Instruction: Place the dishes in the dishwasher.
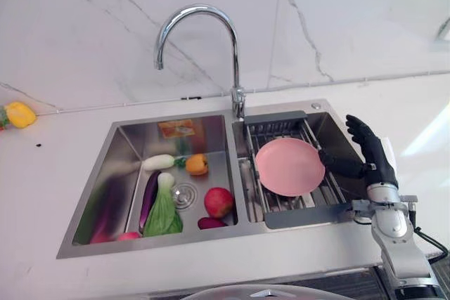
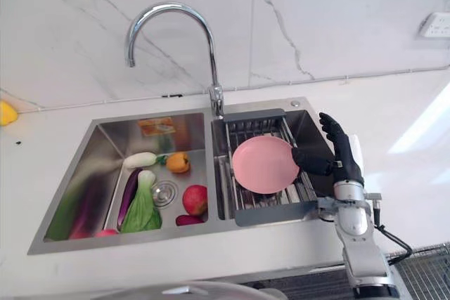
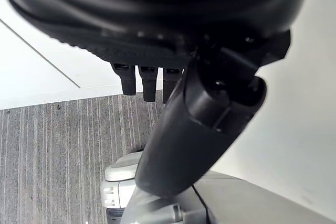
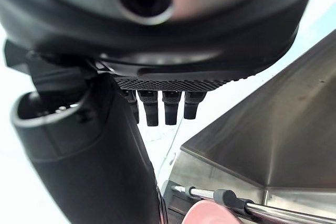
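Pink plate point(image 1: 289, 166), steel-grey sink point(image 1: 91, 205), white grey-veined marble wall point(image 1: 337, 19).

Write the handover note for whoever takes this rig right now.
Right hand: open, fingers straight, thumb at the right rim of the pink plate, not gripping.
Left hand: idle, open, away from the sink, above the floor.
The plate lies tilted on the rack in the right basin of the sink; vegetables and fruit fill the left basin.
Done: nothing loaded.
Left: grasp the plate, lift it, put it in the dishwasher.
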{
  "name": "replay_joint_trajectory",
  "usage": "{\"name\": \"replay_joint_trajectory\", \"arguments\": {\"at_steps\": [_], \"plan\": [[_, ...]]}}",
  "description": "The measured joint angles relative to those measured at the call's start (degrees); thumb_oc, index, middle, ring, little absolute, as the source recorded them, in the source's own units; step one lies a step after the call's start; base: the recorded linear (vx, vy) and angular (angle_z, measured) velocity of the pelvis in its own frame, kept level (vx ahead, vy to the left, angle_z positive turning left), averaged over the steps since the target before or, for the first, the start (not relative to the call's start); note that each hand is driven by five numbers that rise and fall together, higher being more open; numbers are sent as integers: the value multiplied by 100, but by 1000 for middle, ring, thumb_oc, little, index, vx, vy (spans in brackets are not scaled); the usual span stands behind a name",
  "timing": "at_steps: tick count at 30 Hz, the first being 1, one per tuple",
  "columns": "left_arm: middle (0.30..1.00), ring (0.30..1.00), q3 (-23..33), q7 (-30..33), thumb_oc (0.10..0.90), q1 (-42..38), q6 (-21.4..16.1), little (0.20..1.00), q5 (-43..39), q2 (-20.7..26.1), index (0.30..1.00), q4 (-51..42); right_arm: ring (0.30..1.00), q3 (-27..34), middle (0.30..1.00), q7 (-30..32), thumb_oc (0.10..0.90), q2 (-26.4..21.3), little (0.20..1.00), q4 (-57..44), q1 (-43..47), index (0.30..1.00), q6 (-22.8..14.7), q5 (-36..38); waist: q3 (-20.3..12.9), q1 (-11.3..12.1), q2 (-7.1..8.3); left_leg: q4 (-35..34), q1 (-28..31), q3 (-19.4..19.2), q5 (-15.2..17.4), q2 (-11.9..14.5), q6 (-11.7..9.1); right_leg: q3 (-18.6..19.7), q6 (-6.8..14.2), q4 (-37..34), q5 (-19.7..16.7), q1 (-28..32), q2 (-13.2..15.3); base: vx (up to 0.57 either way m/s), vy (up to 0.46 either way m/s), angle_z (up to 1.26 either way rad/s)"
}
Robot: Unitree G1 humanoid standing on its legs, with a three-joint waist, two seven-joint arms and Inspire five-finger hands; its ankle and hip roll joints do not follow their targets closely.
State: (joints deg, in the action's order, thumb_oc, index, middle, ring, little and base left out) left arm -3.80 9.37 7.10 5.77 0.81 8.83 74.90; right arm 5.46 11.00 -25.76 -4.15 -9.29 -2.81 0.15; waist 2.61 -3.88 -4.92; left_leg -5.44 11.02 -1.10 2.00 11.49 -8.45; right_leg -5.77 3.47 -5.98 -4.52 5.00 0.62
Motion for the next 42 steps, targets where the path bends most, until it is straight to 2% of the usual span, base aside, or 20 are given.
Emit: {"name": "replay_joint_trajectory", "arguments": {"at_steps": [12,22,24,28,30,32,33,38,42], "plan": [[900,900,-185,-386,800,-77,-36,900,616,33,900,-146,900,40,900,-985,800,-1377,900,-15,42,900,-70,-533,10,4,-26,-10,-89,-37,-15,-189,66,25,49,2,-84,-93,182,-3,13,-2],[900,900,-254,-550,800,-121,-87,900,678,91,900,-138,900,-80,900,-1219,800,-2284,900,-8,552,900,-401,-1214,12,25,-19,-11,-28,-138,-11,-199,75,127,68,0,-111,-87,180,2,9,-5],[900,900,-269,-586,800,-125,-128,900,801,102,900,-139,900,-313,900,-1313,800,-2530,900,-4,642,900,-487,-1465,11,34,-18,-11,-26,-141,-12,-196,75,128,67,0,-113,-87,176,0,0,0],[900,900,-268,-606,800,-141,-154,900,897,104,900,-138,900,-683,900,-1357,800,-2630,900,4,753,900,-562,-1645,8,34,-22,-10,-22,-148,-12,-197,76,136,66,0,-116,-88,176,0,0,0],[900,900,-271,-621,800,-149,-156,900,897,106,900,-120,900,-1151,900,-1376,800,-2738,900,122,1018,900,-620,-1883,8,33,-23,-9,-22,-153,-12,-199,76,138,60,1,-124,-89,177,0,0,0],[900,900,-360,-622,800,-195,-166,900,897,121,900,-98,900,-1695,900,-1440,800,-3121,900,238,1300,900,-740,-2185,7,66,-23,-9,-18,-150,-12,-196,76,135,62,1,-125,-84,177,0,0,0],[900,900,-360,-622,800,-195,-166,900,897,121,900,-98,900,-1695,900,-1440,800,-3121,900,238,1300,900,-740,-2185,7,66,-23,-9,-18,-150,-12,-196,76,135,62,1,-125,-84,177,0,0,0],[900,900,-451,-636,800,-206,-216,900,894,142,900,-95,900,-2548,900,-1475,800,-3538,900,544,1962,900,-925,-2646,4,103,-24,-7,-18,-142,-12,-199,76,124,62,2,-124,-77,180,0,0,0],[900,900,-449,-643,800,-200,-264,900,885,152,900,-92,900,-2577,900,-1474,800,-3590,900,646,1990,900,-954,-2941,4,129,-22,-3,-24,-134,-12,-198,76,116,62,2,-124,-80,179,0,0,0]]}}
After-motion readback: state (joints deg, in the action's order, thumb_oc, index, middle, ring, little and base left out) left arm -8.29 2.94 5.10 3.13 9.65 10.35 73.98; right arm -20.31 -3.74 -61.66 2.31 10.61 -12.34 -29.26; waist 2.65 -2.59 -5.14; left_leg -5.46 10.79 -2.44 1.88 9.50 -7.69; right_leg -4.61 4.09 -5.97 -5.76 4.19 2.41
